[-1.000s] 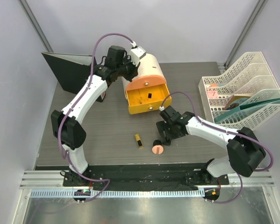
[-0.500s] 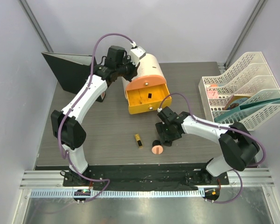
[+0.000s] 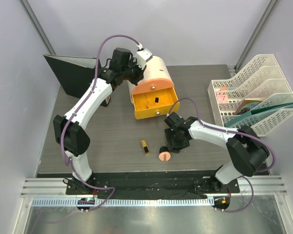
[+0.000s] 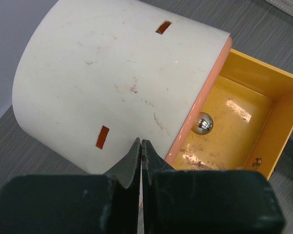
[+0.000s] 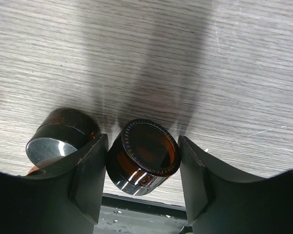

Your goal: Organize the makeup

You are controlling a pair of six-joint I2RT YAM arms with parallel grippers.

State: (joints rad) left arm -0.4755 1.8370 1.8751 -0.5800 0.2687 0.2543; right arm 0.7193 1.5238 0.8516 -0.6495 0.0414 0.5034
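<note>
With the jar point(image 5: 145, 155) low-centre in the right wrist view, bracketed by the right claw point(image 5: 142, 151) (pinch unclear), squeeze squarely, sparing the neighbour jar point(image 5: 58, 141) lower left; left claw point(image 4: 141, 156) clenched.

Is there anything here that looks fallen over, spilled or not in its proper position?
Yes. The dark jar just outside the right arm's jaws seems to lie on its side, its silver end facing sideways. Whether the second jar, between the jaws, stands upright I cannot tell. Nothing looks spilled.
</note>
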